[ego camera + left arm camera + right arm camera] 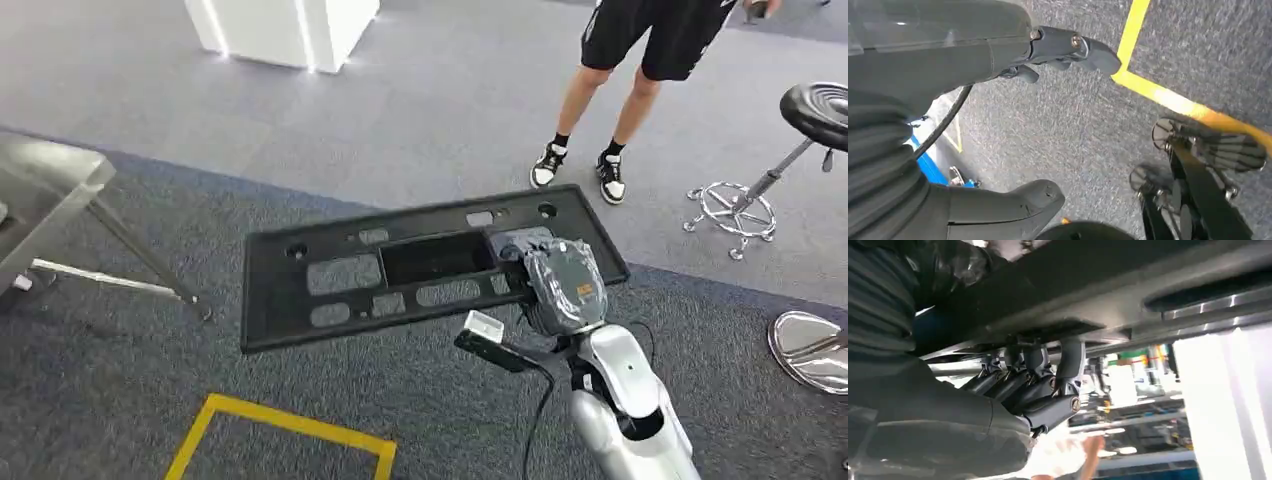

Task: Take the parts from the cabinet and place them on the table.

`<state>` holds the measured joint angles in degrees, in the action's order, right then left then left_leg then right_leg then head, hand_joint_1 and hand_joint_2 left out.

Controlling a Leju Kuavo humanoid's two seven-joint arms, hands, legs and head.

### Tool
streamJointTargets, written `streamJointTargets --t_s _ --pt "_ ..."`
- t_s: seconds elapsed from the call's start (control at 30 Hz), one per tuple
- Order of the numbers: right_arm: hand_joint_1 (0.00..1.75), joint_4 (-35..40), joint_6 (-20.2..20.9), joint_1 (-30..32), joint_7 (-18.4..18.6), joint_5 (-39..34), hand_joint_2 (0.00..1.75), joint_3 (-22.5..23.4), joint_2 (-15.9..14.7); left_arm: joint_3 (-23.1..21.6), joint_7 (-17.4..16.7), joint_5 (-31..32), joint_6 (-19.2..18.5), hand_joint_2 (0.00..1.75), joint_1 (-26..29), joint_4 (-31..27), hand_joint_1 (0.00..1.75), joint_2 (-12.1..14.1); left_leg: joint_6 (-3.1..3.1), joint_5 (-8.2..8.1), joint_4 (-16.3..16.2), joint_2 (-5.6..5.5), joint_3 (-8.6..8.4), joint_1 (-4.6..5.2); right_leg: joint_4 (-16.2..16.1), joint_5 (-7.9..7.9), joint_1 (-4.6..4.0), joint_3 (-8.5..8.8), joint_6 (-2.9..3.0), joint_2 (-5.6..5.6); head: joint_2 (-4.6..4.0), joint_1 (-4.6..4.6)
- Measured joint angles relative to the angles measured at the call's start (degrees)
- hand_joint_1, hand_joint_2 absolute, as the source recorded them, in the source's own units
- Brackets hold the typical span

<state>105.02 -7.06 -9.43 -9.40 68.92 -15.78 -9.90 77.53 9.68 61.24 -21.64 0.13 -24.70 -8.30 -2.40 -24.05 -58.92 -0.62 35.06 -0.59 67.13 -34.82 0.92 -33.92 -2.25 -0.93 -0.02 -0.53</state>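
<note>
Panel (400,265), a long black part, hangs level over the carpet in the head view, long axis running 9 to 3 o'clock; the right robot hand (562,285) grasps its 3 o'clock end, the desk (45,185) lying off at 9 o'clock. Left wrist view: left robot hand (1048,55) released, hanging over carpet. Right wrist view: fingers (1048,385) hooked under the panel.

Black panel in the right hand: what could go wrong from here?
The right hand grips the long black panel near one end only, so the free end could sag, twist or slip from the fingers. The metal table stands off to the left; the panel's far end might hit it. A person stands close ahead.
</note>
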Motion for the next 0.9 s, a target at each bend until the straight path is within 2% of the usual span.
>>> streamJointTargets --t_s 0.03,0.07,0.1,0.13,0.17,0.2,0.23,0.27,0.3,0.37,0.4,0.43,0.47,0.5,0.53,0.57,0.6,0.63,0.67,0.7,0.73,0.77,0.8,0.9 --pt "1.75 -0.04 0.02 -0.03 0.02 -0.07 1.75 -0.02 0.00 0.00 0.04 0.05 -0.05 1.75 -0.10 0.02 0.00 0.07 -0.11 -0.02 0.00 -0.69 0.05 0.13 4.84 -1.88 -0.10 -2.62 0.04 0.48 0.00 -0.02" --pt "1.75 -0.09 0.07 -0.06 0.07 -0.11 1.75 -0.07 0.00 0.00 0.09 0.18 -0.05 1.75 -0.09 0.04 0.00 0.11 -0.16 -0.04 -0.03 -1.58 0.08 0.29 8.65 -2.70 -0.17 -4.90 0.18 0.62 0.00 0.00" --pt "1.75 -0.20 0.13 -0.08 0.07 -0.11 1.75 -0.11 0.00 0.00 0.09 0.37 -0.05 1.75 -0.06 0.07 0.00 0.20 -0.18 -0.03 -0.04 -2.46 0.02 0.43 9.61 -2.00 -0.19 -5.86 0.38 0.67 0.00 0.00" --pt "1.75 -0.28 0.20 -0.14 0.09 -0.11 1.75 -0.20 0.00 0.00 0.09 0.48 -0.02 1.75 -0.05 0.07 0.00 0.24 -0.20 -0.02 -0.04 -3.30 -0.06 0.53 8.12 -0.13 -0.22 -5.63 0.68 0.73 0.00 0.00" --pt "1.75 -0.35 0.22 -0.27 0.11 -0.11 1.75 -0.26 0.00 0.00 0.07 0.48 -0.02 1.75 -0.04 0.09 0.00 0.26 -0.22 -0.01 -0.05 -4.36 -0.20 0.62 3.95 3.04 -0.31 -4.06 1.13 1.01 0.00 0.00" --pt "1.75 -0.35 0.24 -0.54 0.13 -0.11 1.75 -0.28 0.00 0.00 0.04 0.50 -0.02 1.75 -0.02 0.13 0.00 0.26 -0.21 -0.01 -0.05 -5.27 -0.38 0.62 -1.59 6.31 -0.53 -1.81 1.66 1.88 0.00 0.00" --pt "1.75 -0.35 0.31 -0.94 0.22 -0.13 1.75 -0.31 0.00 0.00 -0.11 0.50 0.00 1.75 0.07 0.24 0.00 0.24 -0.18 -0.01 -0.02 -5.94 -0.30 0.44 -6.95 8.99 -0.78 0.32 2.21 4.73 0.00 -0.02" --pt "1.75 -0.39 0.39 -1.28 0.27 -0.20 1.75 -0.31 0.00 0.02 -0.22 0.55 0.06 1.75 -0.04 0.39 0.00 0.20 0.14 0.02 -0.32 -6.42 0.15 0.68 -8.41 8.47 -0.51 0.59 2.64 7.56 0.00 0.00" --pt "1.75 -0.42 0.44 -1.52 0.31 -0.42 1.75 -0.35 0.00 0.00 -0.37 0.57 0.15 1.75 -0.17 0.39 0.00 0.24 0.50 0.28 -0.30 -7.22 0.56 0.23 -9.05 8.52 -0.63 0.69 2.34 6.88 0.00 -0.02" --pt "1.75 -0.46 0.70 -1.82 0.46 -0.81 1.75 -0.52 0.00 0.04 -0.72 0.59 0.17 1.75 0.00 0.44 0.00 0.24 1.22 0.60 0.20 -8.93 0.76 -0.23 -9.11 8.42 -0.99 0.90 2.56 5.58 0.00 0.00" --pt "1.75 -0.46 0.92 -2.19 0.46 -0.92 1.75 -0.61 0.00 0.11 -0.94 0.59 0.13 1.75 0.09 0.44 0.00 0.26 1.70 0.66 0.40 -9.75 0.85 0.08 -10.03 8.71 -0.58 1.42 2.77 4.65 0.00 0.00" --pt "1.75 -0.50 1.16 -2.49 0.53 -1.01 1.75 -0.63 -0.07 0.13 -1.07 0.57 0.06 1.75 0.17 0.44 0.00 0.26 1.58 0.02 -0.65 -6.59 0.88 0.23 -10.86 9.03 -0.36 2.07 2.81 3.44 0.02 0.00" --pt "1.75 -0.55 1.25 -2.80 0.57 -1.20 1.75 -0.63 -0.07 0.13 -1.25 0.57 -0.18 1.75 0.13 0.44 0.00 0.22 1.84 -1.76 -3.18 -3.01 2.05 0.53 -11.30 9.03 -0.47 2.47 3.19 2.73 0.00 0.00" --pt "1.75 -0.59 1.51 -3.16 0.57 -1.59 1.75 -0.63 -0.09 0.13 -1.51 0.57 -0.50 1.75 -0.03 0.44 0.00 0.22 2.06 -3.85 -7.09 -1.25 4.02 0.39 -11.30 9.00 -0.59 2.52 3.24 1.83 0.00 0.00" --pt "1.75 -0.63 1.75 -3.44 0.57 -2.03 1.75 -0.63 -0.11 0.15 -1.72 0.50 -0.89 1.75 -0.22 0.42 0.00 0.17 2.28 -5.89 -11.65 -0.38 6.33 0.18 -11.23 8.83 -0.68 2.56 3.33 0.74 0.00 0.00" --pt "1.75 -0.66 1.99 -3.67 0.55 -2.30 1.75 -0.63 -0.13 0.15 -2.19 0.48 -1.42 1.75 -0.35 0.26 0.00 0.02 2.51 -7.17 -15.26 -0.10 8.22 -0.02 -11.19 8.74 -0.71 2.57 3.33 -0.24 0.00 0.00" --pt "1.75 -0.79 2.16 -3.86 0.51 -2.41 1.75 -0.63 -0.15 0.22 -2.78 0.46 -1.88 1.75 -0.36 -0.11 0.00 -0.22 2.74 -7.24 -16.90 0.10 9.08 -0.19 -11.12 8.63 -0.70 2.57 3.22 -1.15 0.00 0.00" --pt "1.75 -0.96 2.25 -3.97 0.42 -2.54 1.75 -0.68 -0.15 0.37 -3.32 0.40 -2.32 1.75 -0.31 -0.61 0.00 -0.54 2.97 -6.14 -15.90 0.28 8.54 -0.35 -11.03 8.48 -0.64 2.61 3.07 -1.98 0.00 0.00" --pt "1.75 -1.09 2.30 -4.13 0.37 -2.71 1.75 -0.72 -0.15 0.59 -3.84 0.31 -2.58 1.75 -0.27 -1.07 0.00 -0.74 3.18 -3.81 -11.94 0.55 6.48 -0.57 -10.79 8.24 -0.55 2.64 2.83 -2.85 0.00 0.00" --pt "1.75 -1.09 2.42 -4.45 0.37 -2.84 1.75 -0.79 -0.17 0.83 -4.19 0.31 -2.99 1.75 -0.17 -1.52 0.00 -0.90 3.32 -1.29 -6.47 1.32 3.40 -0.70 -10.42 7.94 -0.43 2.66 2.54 -3.57 0.00 0.00" --pt "1.75 -1.09 2.45 -4.94 0.37 -2.89 1.75 -0.85 -0.18 1.05 -4.44 0.20 -3.22 1.75 -0.13 -1.90 0.00 -1.10 3.44 0.06 -1.48 3.20 0.61 -0.73 -9.88 7.49 -0.39 2.67 2.19 -4.13 0.00 0.02" --pt "1.75 -1.09 2.49 -5.44 0.37 -2.97 1.75 -0.90 -0.20 1.18 -4.70 -0.04 -3.50 1.75 -0.27 -2.19 0.00 -1.73 2.75 -1.12 -1.35 4.44 0.22 -0.08 -9.66 7.20 -0.78 2.59 1.77 -4.63 0.00 0.02" --pt "1.75 -1.09 2.58 -5.78 0.37 -3.02 1.75 -0.96 -0.26 1.25 -4.79 -0.11 -3.65 1.75 -0.32 -2.79 0.00 -1.79 2.11 -0.81 -0.86 3.80 0.38 -0.16 -9.38 6.97 -0.86 2.62 1.39 -5.00 0.00 0.00" --pt "1.75 -1.27 2.93 -6.35 0.27 -3.24 1.75 -1.11 -0.28 1.92 -5.20 -0.20 -4.18 1.75 -0.17 -4.13 0.00 -2.54 0.99 -0.74 -0.66 1.96 0.42 0.03 -9.53 6.74 -0.67 3.23 0.53 -6.55 0.00 0.00"
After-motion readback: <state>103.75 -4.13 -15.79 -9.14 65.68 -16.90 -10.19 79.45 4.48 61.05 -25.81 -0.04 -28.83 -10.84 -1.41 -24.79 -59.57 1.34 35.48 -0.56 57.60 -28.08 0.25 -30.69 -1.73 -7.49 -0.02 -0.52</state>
